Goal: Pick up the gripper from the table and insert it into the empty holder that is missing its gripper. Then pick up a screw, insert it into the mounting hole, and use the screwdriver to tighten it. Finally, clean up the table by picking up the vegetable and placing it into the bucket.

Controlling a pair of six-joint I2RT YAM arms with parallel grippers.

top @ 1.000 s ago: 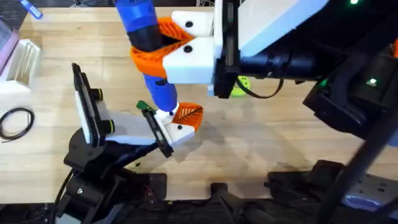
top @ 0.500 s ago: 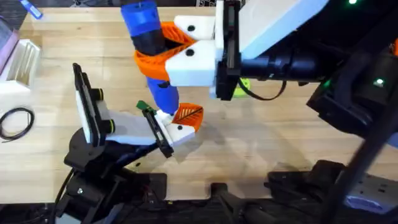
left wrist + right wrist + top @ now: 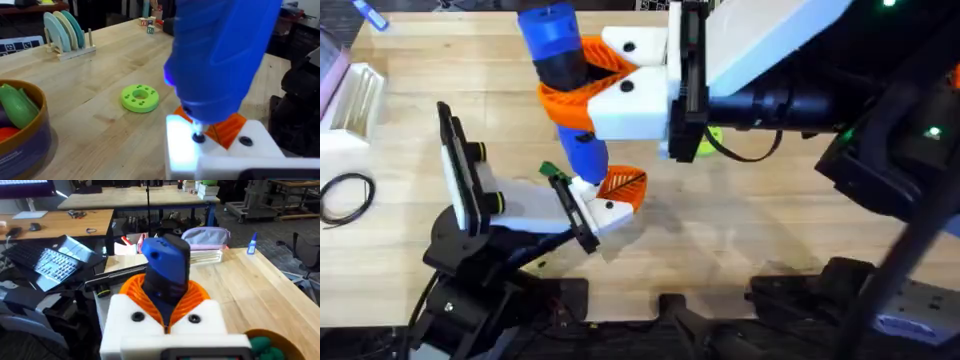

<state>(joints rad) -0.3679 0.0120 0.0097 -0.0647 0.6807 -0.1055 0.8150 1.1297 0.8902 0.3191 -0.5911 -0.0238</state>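
Screwdriver [image 3: 563,90] upright over the holder [image 3: 598,208], clamped between our right gripper's [image 3: 588,85] orange pads.

We see its thin tip [image 3: 198,138] touching the top of the white holder, where the orange gripper piece [image 3: 623,187] sits. Our left gripper [image 3: 582,212] is that holder. The bucket [image 3: 22,131] stands apart with a green vegetable [image 3: 17,107] inside, near a green disc [image 3: 140,97].
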